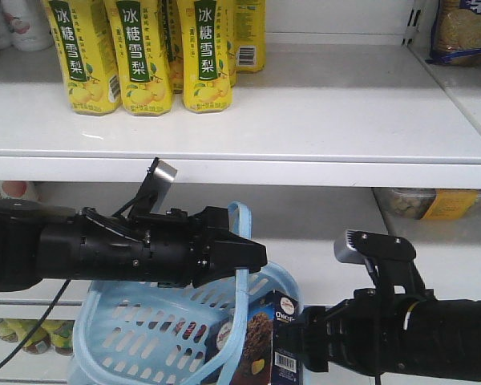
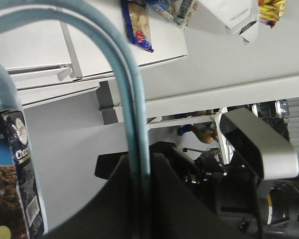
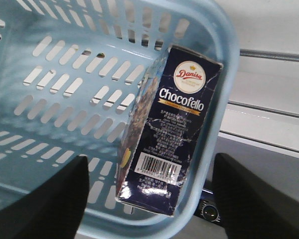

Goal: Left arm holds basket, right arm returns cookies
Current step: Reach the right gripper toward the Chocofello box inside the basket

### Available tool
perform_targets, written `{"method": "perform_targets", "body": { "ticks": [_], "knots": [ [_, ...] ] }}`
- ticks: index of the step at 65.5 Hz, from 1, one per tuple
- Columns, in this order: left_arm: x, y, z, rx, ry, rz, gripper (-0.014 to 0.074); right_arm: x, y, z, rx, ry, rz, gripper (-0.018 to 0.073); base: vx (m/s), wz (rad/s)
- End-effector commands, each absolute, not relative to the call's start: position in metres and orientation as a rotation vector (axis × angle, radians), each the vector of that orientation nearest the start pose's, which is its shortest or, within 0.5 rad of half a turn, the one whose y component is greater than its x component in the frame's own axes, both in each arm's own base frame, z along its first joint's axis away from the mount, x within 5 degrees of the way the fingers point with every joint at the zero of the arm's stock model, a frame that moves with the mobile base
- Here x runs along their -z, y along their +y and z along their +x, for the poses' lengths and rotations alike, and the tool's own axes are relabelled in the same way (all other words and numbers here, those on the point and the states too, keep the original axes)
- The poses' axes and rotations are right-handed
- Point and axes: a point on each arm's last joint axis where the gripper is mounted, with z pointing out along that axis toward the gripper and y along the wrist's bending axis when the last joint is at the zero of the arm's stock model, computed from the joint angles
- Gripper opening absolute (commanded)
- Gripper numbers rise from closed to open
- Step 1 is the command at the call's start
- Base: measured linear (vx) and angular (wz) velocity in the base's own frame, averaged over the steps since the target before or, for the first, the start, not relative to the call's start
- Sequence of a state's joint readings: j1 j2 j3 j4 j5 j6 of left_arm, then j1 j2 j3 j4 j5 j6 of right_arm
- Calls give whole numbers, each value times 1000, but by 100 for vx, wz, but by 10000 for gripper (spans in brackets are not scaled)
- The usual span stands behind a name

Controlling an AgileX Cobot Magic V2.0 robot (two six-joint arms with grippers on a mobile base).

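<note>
Left arm (image 1: 104, 249): in the front view it reaches in level from 9 o'clock, cables along it; the silver-grey tab (image 1: 165, 171) stands tilted at 12 o'clock on top of it.
Left pincer (image 1: 248, 261): pressed together on the basket's hoop handles (image 1: 240, 215); the left wrist view shows both thin hoops running side by side down into the dark jaws.
Basket (image 1: 144, 329): light blue with slotted sides; it hangs tilted below the left pincer, toward 7 o'clock of it; its handles loop above the pincer at 12 o'clock.
Cookies (image 1: 256, 337): dark box at 5 o'clock of the left pincer, at the basket's side nearest the right arm; in the right wrist view it lies slanted over the basket's inside, oval logo and white lettering at its 12 o'clock end, barcode at its 6 o'clock end; that lower end overlaps the near rim; what it rests on cannot be told.
Right arm (image 1: 441, 337): wrinkled cover, entering from 4 o'clock; the grey-faced block (image 1: 365, 245) sits at 12 o'clock above its wrist.
Right pincer (image 3: 149, 167): spread wide; its fingers (image 3: 60, 199) stand at 8 and 4 o'clock of the box, clear of it on both sides.
Shelf (image 1: 321, 112): white, at 12 o'clock behind both arms; yellow bottles (image 1: 144, 56) with green labels stand on it at 11 o'clock.
</note>
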State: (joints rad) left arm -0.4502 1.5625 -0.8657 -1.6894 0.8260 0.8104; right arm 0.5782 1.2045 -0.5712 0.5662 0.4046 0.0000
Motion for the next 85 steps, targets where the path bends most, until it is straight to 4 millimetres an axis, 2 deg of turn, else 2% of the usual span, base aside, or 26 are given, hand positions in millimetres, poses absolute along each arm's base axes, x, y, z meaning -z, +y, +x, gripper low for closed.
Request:
{"method": "perform_targets", "body": {
  "ticks": [1,30,67,85],
  "knots": [
    [-280,-194,253,1667,2181,44,-3,-228,141,180,-764,2511,-156,490,0,0],
    [-280,-194,253,1667,2181,44,-3,-196,151,198,-727,2586,-99,490,0,0],
    [-280,-194,253,1667,2181,44,-3,-195,153,202,-723,2558,-95,490,0,0],
    [-280,-194,253,1667,2181,44,-3,-184,154,208,-683,2569,-113,490,0,0]
  ]
}}
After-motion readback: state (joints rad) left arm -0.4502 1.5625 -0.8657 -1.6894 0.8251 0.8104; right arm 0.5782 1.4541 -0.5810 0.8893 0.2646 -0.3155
